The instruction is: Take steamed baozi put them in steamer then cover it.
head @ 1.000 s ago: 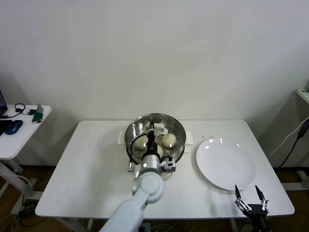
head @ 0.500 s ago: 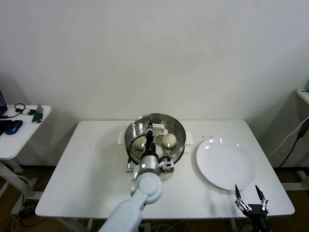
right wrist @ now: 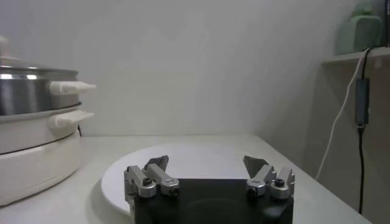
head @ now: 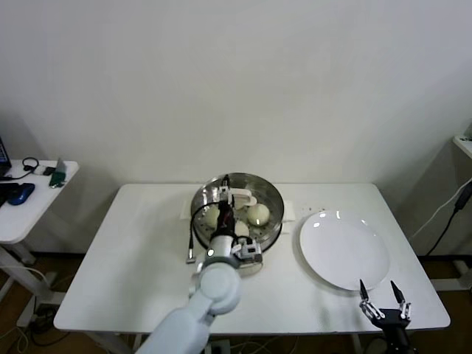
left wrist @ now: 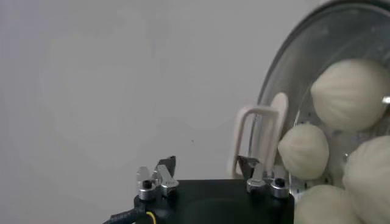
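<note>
The steamer [head: 271,198] stands at the table's back middle with the clear glass cover [left wrist: 286,79] lying on it. Several off-white baozi [head: 257,214] show through the glass, also in the left wrist view [left wrist: 352,92]. My left gripper [head: 223,195] is open and empty above the steamer's left half. The cover's pale handle [left wrist: 257,139] stands close by one fingertip [left wrist: 248,165]; its top shows in the head view [head: 243,195]. My right gripper [head: 383,298] is open and empty, parked low at the table's front right edge. The steamer [right wrist: 27,131] shows large at the left edge of the right wrist view.
A flat white plate [head: 344,249] lies bare to the right of the steamer, just beyond my right gripper [right wrist: 207,165], and also shows in the right wrist view [right wrist: 195,157]. A side table [head: 29,210] with small items stands off to the left.
My left gripper has opened over the steamer, beside the cover's handle, which now shows to its right. The right arm has not moved.
</note>
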